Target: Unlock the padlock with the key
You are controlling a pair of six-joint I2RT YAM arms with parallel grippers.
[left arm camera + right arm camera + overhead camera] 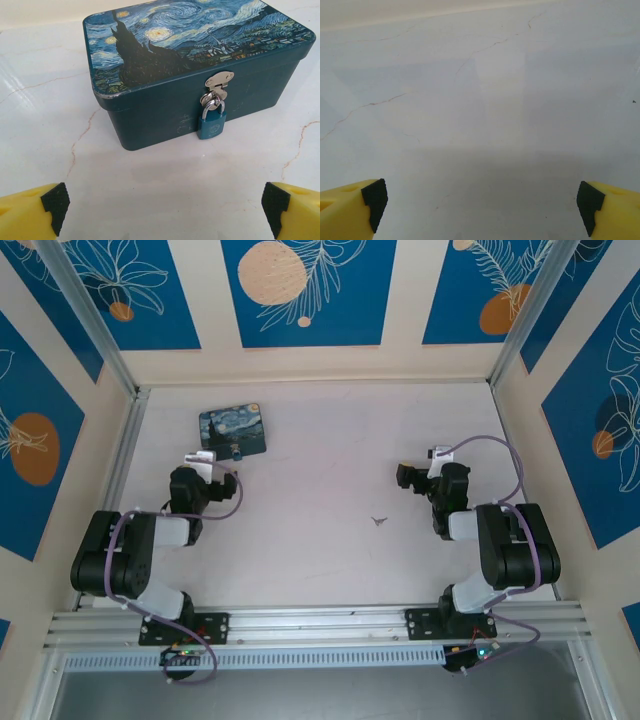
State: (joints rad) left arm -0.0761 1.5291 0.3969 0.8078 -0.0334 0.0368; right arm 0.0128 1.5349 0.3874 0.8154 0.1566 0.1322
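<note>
- Left tool and right tool: jaws spread wide, nothing held, low over pale bench.
- Overhead view: key flat on bench between the arms, nearer right tool.
- Left wrist view: padlock hanging by its shackle from hasp on front wall of painted box; a mere speck overhead.

The counter is pale and marble-like, crossed by thin brownish veins. A painted box with a swirling night-sky lid sits on it. The key, a small dark sliver, lies flat well to the box's right, closer to the near edge.
</note>
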